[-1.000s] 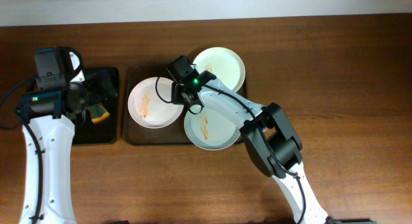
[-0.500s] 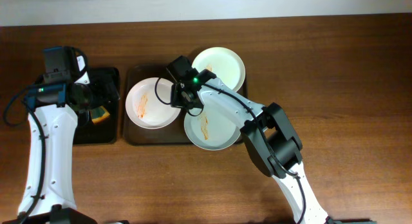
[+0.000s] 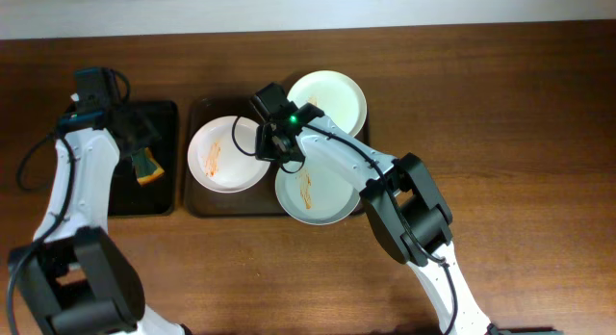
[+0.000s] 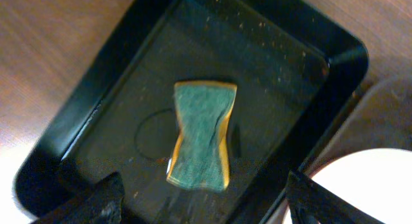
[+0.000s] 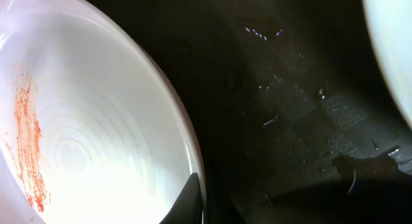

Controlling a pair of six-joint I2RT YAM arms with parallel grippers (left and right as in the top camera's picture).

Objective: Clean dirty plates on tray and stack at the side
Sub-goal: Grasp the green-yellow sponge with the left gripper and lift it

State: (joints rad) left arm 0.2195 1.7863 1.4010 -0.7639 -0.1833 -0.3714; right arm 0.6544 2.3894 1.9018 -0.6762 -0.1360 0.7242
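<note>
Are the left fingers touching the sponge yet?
Apart. The left wrist view shows the sponge lying in the black tray, with bare tray floor between it and each of the left gripper's open fingers.

left arm (image 3: 72,181) — white links, black joints | right arm (image 3: 337,162) — same, green LED (image 3: 291,120)

Left tool (image 4: 207,201) lowered toward the sponge (image 3: 147,166).
</note>
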